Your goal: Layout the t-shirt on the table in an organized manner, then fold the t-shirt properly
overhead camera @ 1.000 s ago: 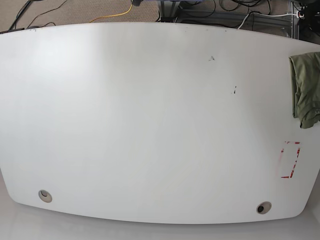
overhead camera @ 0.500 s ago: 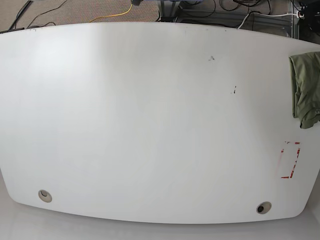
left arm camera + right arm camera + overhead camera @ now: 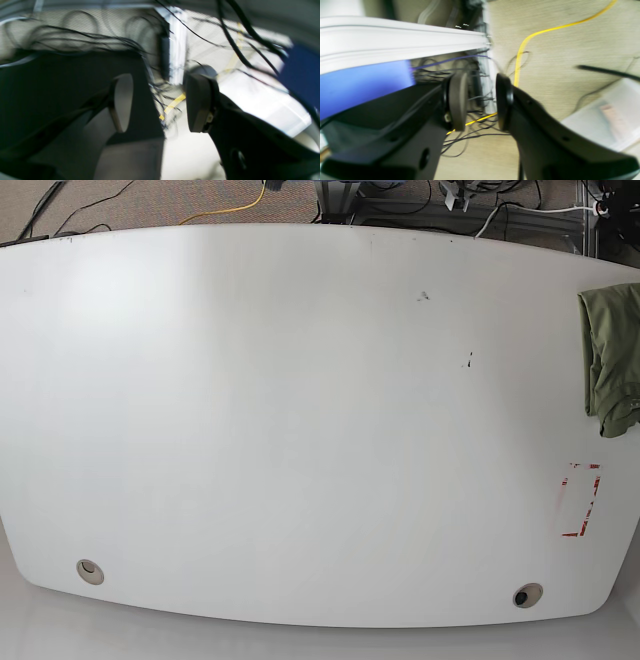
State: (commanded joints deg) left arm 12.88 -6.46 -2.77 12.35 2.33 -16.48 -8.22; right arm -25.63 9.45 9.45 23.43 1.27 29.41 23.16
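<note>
The olive-green t-shirt [image 3: 611, 355] lies bunched and wrinkled at the far right edge of the white table [image 3: 300, 430], partly cut off by the frame. Neither arm reaches over the tabletop in the base view. In the left wrist view my left gripper [image 3: 160, 102] is open with nothing between its fingers [image 3: 200, 100], facing blurred cables and floor. In the right wrist view my right gripper [image 3: 480, 100] is also open and empty, pointing at carpet. No t-shirt shows in either wrist view.
A red tape rectangle [image 3: 580, 500] marks the table's near right. Two grommet holes [image 3: 90, 570] [image 3: 527, 594] sit by the front edge. A yellow cable [image 3: 520, 50] and black wires lie on the carpet beyond the table's far edge.
The t-shirt has not moved. A small grey part has come into the base view at the top edge, right of centre.
</note>
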